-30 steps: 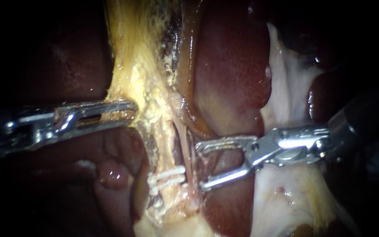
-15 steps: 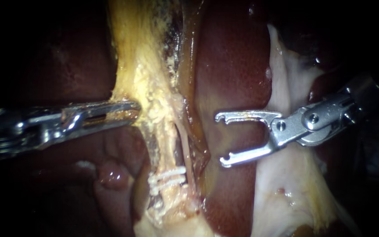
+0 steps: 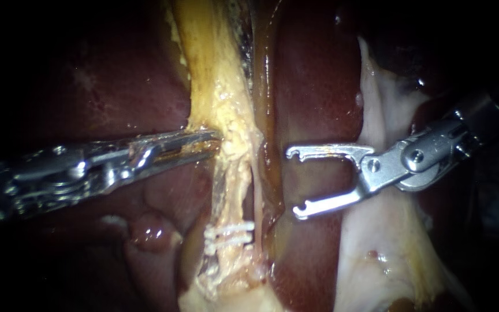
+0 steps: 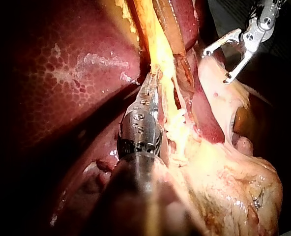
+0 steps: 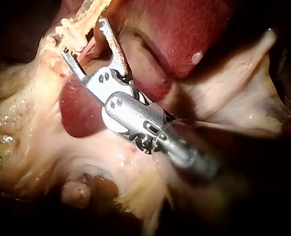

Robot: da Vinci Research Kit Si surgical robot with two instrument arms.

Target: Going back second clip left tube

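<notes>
**While the left instrument (image 3: 212,140) grips the strand, the right instrument (image 3: 293,182) stands open off the clips (image 3: 230,231)**

Where the white clips cross the tube (image 3: 230,193), they lie close together, side by side, low on its length. A thinner pale strand runs just right of them, and I cannot tell whether they catch it too.

Above the clips and a little to their left, the left instrument's jaws are clamped on the yellow strand (image 3: 212,75), which rises out of the clipped tube. The left wrist view shows the same hold, with both jaws pressed onto the yellow tissue from two sides.

Up and to the right of the clips, well clear of them, the right instrument has its jaws spread wide with nothing between them. Their hooked tips point toward the tube without touching it, and a glossy brown fold lies between the tips and the clipped tube. In the right wrist view the gap between these jaws is plainly empty.

Dark red liver (image 3: 313,86) fills the ground above and right of the clips. Pale tissue (image 3: 376,248) lies further right of them, under the right instrument.
</notes>
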